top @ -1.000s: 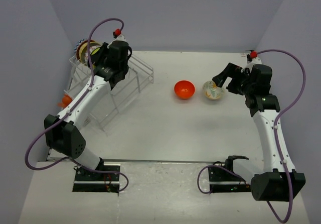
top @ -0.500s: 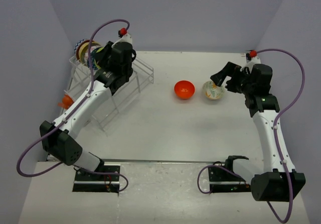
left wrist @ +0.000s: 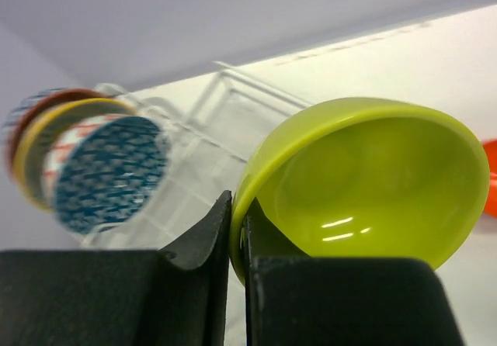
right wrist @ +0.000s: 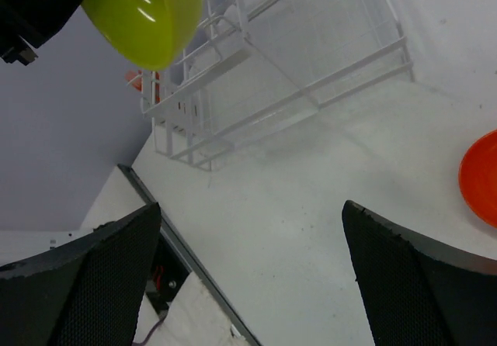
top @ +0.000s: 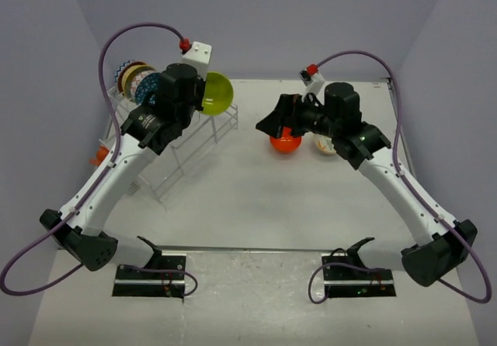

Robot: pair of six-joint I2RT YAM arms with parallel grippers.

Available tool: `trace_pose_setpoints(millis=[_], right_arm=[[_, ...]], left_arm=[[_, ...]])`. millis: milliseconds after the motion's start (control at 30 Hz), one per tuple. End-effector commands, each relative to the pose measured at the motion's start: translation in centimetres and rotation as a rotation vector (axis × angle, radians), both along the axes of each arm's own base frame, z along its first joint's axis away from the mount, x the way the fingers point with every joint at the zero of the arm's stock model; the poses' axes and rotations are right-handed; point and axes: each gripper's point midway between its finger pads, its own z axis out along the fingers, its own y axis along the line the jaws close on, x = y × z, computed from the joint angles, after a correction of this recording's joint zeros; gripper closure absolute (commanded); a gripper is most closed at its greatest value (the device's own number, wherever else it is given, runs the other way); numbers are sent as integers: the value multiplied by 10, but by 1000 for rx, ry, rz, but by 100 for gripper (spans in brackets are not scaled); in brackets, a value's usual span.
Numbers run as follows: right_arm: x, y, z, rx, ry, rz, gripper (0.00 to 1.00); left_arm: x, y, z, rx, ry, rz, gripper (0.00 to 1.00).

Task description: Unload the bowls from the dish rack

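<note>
Above the rack's (top: 194,140) far right end, the left gripper (left wrist: 237,206) is pinching the green bowl (left wrist: 365,183) by its rim, holding it tilted in the air; beside it, patterned bowls (top: 136,81) are standing on edge at the rack's far-left corner; the right gripper (right wrist: 250,206), fingers spread wide, is hovering by the orange bowl (top: 285,141) on the table (top: 256,198); its arm is partly hiding a pale bowl (top: 326,147), possibly white.
</note>
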Motion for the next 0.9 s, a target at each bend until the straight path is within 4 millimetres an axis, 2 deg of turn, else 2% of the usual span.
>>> trace_pose_setpoints(millis=[0,33,100,167,200,233,267,300,400,467,567,600,667,767,800,833,867], right_arm=[[18,-1,48,-15,-126,-193,1],[15,6,45,-45,-118,-203,1],[18,6,55,-58,-145,-247,1],[28,5,41,-146,-131,-308,2],[31,4,50,-156,-146,-330,2],[32,5,43,-192,-129,-336,4],[37,11,35,-225,-123,-331,8],[38,14,36,-229,-127,-329,11],[44,22,22,-308,-123,-344,23],[53,22,11,-368,-124,-376,34],[54,23,-4,-419,-112,-376,58],[54,24,-5,-421,-116,-380,78],[55,22,-10,-435,-118,-395,100],[56,20,-10,-436,-128,-406,100],[61,17,-14,-453,-124,-421,100],[64,13,-15,-469,-125,-428,100],[68,8,-20,-482,-110,-439,100]], left_arm=[[-21,-64,-14,-309,109,-242,100],[-22,-68,-17,-329,117,-255,100],[-25,-76,-28,-346,143,-288,100],[-32,-89,-24,-392,144,-363,100],[-34,-93,-23,-406,144,-388,100],[-38,-100,-21,-433,151,-421,100],[-39,-104,-19,-447,152,-439,100],[-40,-107,-19,-456,158,-453,100],[-44,-121,-22,-478,181,-504,100],[-44,-125,-24,-483,187,-510,100],[-42,-126,-25,-486,188,-509,100],[-42,-126,-25,-486,187,-505,100],[-41,-126,-25,-489,184,-502,100],[-39,-125,-22,-489,173,-493,98],[-40,-124,-22,-485,170,-490,84],[-39,-118,-17,-483,152,-471,29],[-37,-109,-13,-471,125,-427,1]])
